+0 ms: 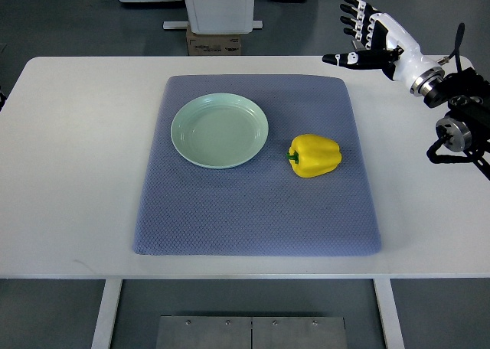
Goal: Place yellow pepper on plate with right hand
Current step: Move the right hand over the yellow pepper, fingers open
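A yellow pepper lies on its side on the blue-grey mat, its green stem pointing left. To its left on the same mat sits a pale green plate with nothing on it. My right hand hovers over the table's far right corner, well above and to the right of the pepper, with its fingers spread and holding nothing. The left arm does not show.
The mat covers the middle of a white table. Behind the table's far edge stand a white machine base and a cardboard box. My right arm's black joints hang over the table's right edge.
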Robot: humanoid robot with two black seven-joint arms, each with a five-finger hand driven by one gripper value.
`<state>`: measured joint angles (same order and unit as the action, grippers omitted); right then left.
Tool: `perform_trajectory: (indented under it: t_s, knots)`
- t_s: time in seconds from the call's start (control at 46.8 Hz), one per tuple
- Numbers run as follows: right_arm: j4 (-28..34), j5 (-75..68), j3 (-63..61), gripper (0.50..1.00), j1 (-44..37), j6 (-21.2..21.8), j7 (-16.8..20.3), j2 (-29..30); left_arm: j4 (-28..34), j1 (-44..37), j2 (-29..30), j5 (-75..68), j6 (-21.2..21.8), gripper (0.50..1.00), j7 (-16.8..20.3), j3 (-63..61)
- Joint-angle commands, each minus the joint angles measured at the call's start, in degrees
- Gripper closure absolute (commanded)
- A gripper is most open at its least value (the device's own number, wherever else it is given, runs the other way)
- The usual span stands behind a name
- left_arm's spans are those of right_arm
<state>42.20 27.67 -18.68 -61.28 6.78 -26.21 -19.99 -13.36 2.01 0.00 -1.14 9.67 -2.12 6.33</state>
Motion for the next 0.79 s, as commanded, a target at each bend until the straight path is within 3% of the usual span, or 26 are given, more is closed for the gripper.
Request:
perform_trajectory:
  t_s: [0.0,0.299,0.77]
  knots:
    - [0.3,2.1,2.8,0.5,-1.6,0.0,-1.4,-0.1,0.0,0.0,0.0,0.0,0.0,0.5,0.0,0.0]
    - [2.2,10.1,16.4,0.5,-7.0,0.4,-8.8,-0.9,0.0,0.0,0.0,0.0,0.0,0.5,0.0,0.0]
    - [5.8,17.4,30.4,0.5,-11.9,0.4,-8.8,-1.6,0.0,0.0,0.0,0.0,0.0,0.5,0.0,0.0]
